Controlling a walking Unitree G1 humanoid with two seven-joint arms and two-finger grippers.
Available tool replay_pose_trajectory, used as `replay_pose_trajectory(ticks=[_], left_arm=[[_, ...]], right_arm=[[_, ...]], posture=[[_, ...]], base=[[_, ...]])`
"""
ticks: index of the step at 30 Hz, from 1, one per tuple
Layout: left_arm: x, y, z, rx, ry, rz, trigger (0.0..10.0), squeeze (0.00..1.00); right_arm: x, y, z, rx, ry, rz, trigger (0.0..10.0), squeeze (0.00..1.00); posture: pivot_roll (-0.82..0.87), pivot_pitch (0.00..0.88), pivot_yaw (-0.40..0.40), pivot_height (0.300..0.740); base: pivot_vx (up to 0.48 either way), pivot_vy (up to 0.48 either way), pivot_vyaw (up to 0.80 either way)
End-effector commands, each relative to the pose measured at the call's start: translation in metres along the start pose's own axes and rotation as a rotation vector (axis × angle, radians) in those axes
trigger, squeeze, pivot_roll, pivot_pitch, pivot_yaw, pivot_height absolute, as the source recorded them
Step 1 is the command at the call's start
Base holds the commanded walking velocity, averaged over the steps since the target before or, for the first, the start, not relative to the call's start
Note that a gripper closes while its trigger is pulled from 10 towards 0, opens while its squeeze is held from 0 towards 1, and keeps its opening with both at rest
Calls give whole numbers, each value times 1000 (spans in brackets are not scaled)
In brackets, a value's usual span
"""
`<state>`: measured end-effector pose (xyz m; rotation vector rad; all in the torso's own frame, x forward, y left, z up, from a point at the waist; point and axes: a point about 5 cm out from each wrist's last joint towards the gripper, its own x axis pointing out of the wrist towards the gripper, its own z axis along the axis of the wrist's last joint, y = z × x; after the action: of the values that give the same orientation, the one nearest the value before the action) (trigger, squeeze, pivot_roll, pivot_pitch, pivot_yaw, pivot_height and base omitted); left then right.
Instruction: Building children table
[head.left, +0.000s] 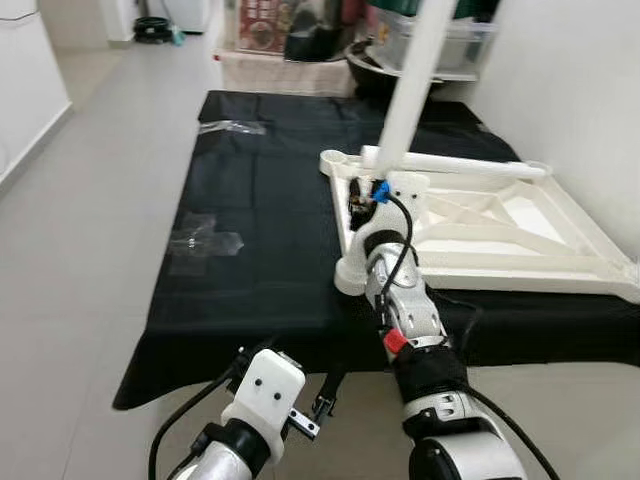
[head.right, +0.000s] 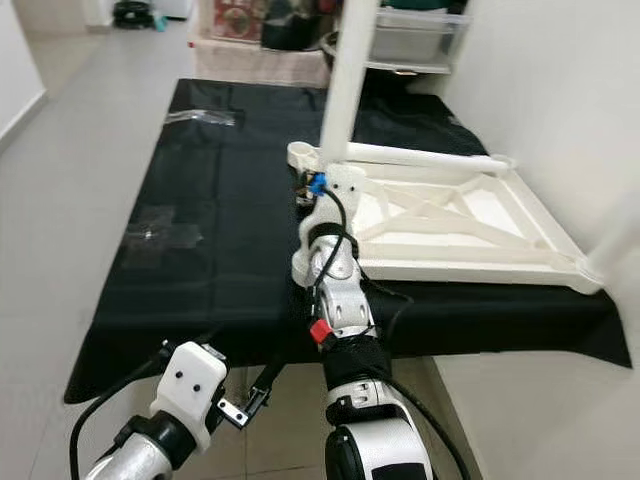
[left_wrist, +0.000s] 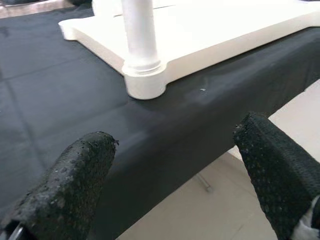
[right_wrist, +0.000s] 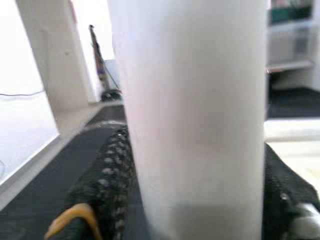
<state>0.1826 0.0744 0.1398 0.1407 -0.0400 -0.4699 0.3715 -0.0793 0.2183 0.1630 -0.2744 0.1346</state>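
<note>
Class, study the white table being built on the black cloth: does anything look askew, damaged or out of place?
The leg stands leaning rather than straight up from the upturned table top, with the right gripper closed around it well above its base. Two patches of clear tape are stuck to the black cloth. No damage shows.

A low surface (head.left: 250, 270) covered by a black cloth (head.left: 270, 200) stands on a pale tiled floor (head.left: 80, 300), its right side close to a white wall. The cloth hangs over the near edge. On its right half lies a white tabletop (head.left: 500, 225), underside up, with crossed bracing ribs showing; its far right corner reaches past the cloth's edge. A white leg (head.left: 415, 80) stands leaning at the tabletop's near left corner. Two patches of clear tape are stuck on the left half: one (head.left: 205, 243) near the middle, another (head.left: 232, 127) toward the far end.
</note>
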Motion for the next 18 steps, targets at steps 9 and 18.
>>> replay_pose_trajectory(ticks=[9, 18], left_arm=[[0, -4, -3, -9, 12, -9, 10000, 0], [0, -3, -2, -8, 13, -9, 10000, 0]], right_arm=[[-1, -11, -8, 124, 110, 590, 10000, 0], [-29, 2, -10, 102, 278, 1260, 10000, 0]], posture=[[140, 66, -103, 740], [144, 73, -103, 740]], base=[[0, 0, 0], [0, 0, 0]])
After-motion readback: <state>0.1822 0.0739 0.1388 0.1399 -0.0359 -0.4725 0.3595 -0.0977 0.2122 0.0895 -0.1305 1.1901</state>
